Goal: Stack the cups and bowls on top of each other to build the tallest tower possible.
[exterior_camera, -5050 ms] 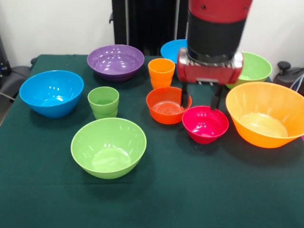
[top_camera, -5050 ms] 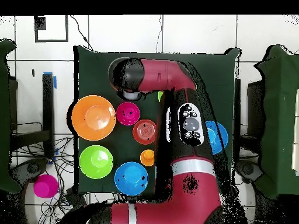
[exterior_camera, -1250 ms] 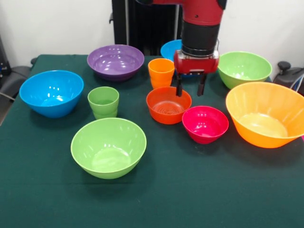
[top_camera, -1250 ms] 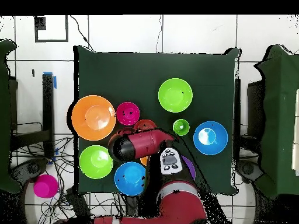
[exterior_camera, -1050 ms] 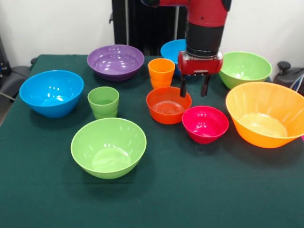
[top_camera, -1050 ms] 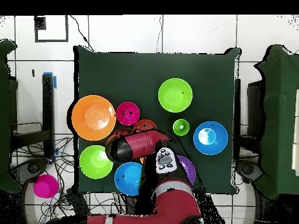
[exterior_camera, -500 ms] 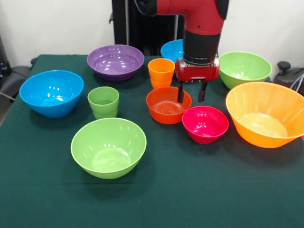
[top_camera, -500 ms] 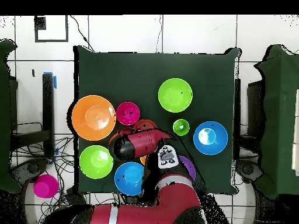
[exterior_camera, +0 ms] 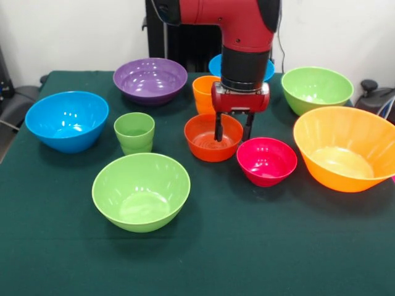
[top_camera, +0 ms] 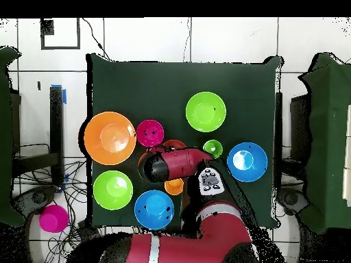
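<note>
Across the desk [exterior_camera: 247,246], in the front view, the claw [exterior_camera: 232,134] hung with its two fingers parted to a moderate width, holding nothing. One finger reached inside the small orange-red bowl [exterior_camera: 207,139] and the other stood outside its rim, so I judged it was placed to pinch the wall of this bowl. The magenta bowl [exterior_camera: 266,161] sat just beside, the large orange bowl [exterior_camera: 342,157] further to the side. The orange cup [exterior_camera: 203,92] stood behind, partly hidden by the arm, and the green cup [exterior_camera: 134,132] was well apart. Nothing was stacked yet; every piece rested alone.

From above, the arm covered most of the orange-red bowl [top_camera: 174,144], so the grip was probably not closed, but this view could not confirm it. The near green bowl [top_camera: 206,111] and blue bowl [top_camera: 247,161] lay free.

Compared with half a second before, the claw had shifted sideways from the gap between the two small bowls and lower, and the orange-red bowl seemed slightly pushed.
</note>
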Motion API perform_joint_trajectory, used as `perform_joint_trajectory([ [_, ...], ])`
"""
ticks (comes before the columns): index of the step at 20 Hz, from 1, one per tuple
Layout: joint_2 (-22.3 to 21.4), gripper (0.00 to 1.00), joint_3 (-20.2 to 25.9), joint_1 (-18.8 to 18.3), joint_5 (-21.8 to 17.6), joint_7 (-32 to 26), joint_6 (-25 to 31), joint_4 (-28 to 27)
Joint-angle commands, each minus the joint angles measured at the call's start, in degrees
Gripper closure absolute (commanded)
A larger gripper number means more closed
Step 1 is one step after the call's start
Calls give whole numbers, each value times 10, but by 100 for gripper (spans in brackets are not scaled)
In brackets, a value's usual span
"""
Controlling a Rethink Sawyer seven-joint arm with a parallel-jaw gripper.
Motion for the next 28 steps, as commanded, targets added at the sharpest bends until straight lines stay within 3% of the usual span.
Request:
perform_joint_trajectory([
  [1, 12, 0, 41, 2, -16, 27, -18, -43],
  [15, 19, 0, 3, 62, 19, 89, -51, -25],
  [21, -1, 0, 5, 54, 23, 72, -16, -10],
  [28, -7, 0, 23, 33, 19, 32, 32, -29],
])
